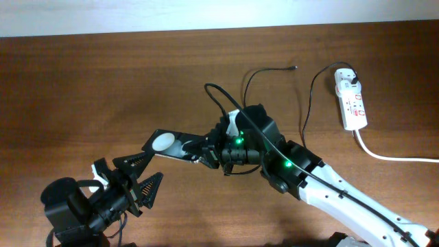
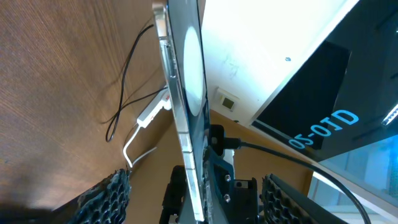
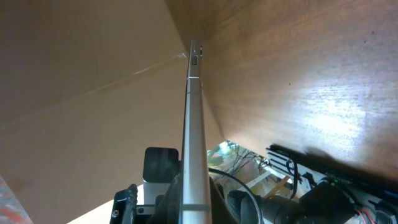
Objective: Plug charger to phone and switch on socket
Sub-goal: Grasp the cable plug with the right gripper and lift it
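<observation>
While the right claw (image 1: 203, 156) grips one phone (image 1: 168, 144), one charger (image 1: 311, 92) meets one socket (image 1: 353, 106).

A brown wooden table (image 1: 103, 82) is filling nearly the whole overhead view, its grain running left to right. A pale strip (image 1: 206, 14) is running along the top edge of that frame. In the left wrist view, a white wall (image 2: 261, 56) is taking up the upper middle, and a small square wall plate (image 2: 227, 101) is sitting on it near the centre. A dark glossy panel (image 2: 329, 106) is slanting across the right side and showing blue lettering. In the right wrist view, the tabletop is catching a bright glare at the right.
</observation>
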